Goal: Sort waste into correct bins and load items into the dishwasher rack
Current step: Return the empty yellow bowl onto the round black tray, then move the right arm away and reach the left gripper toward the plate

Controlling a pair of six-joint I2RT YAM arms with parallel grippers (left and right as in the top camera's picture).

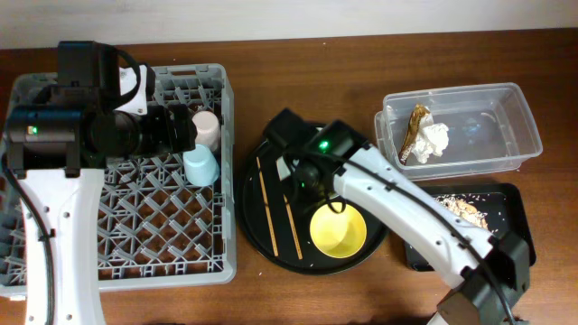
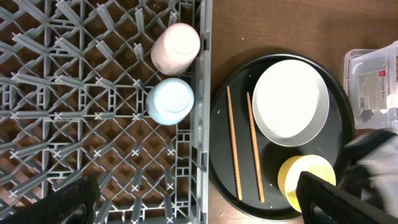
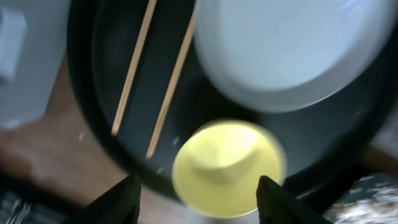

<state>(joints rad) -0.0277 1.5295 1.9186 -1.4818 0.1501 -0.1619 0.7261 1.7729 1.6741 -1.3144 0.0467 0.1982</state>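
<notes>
On the left, the dishwasher rack [image 1: 153, 235] is holding the pink cup [image 1: 208, 126] and the light-blue cup [image 1: 200, 165], both mouth-down near its right wall. The left gripper [image 2: 196, 190] is hanging over them with its jaws wide apart and nothing between them.

On the round black tray [image 1: 257, 236] in the middle, the two chopsticks [image 1: 268, 203] are lying side by side. To their right the plate [image 2: 290, 102] is sitting at the far side and the yellow bowl [image 1: 338, 230] at the near side. The right gripper [image 3: 199, 198] is hovering over the bowl, jaws apart and clamping nothing.

The bowl is looking light, stiff and smooth, probably slippery. A pinch on its rim, one finger inside and one outside, seems the surest hold. The chopsticks are thin and flat against the tray, so awkward to pick up.

Far right, the clear tub [image 1: 515, 135] is holding the napkin [image 1: 435, 140] and wrapper [image 1: 415, 126]. The black tray [image 1: 510, 200] is holding the scraps [image 1: 461, 208].
</notes>
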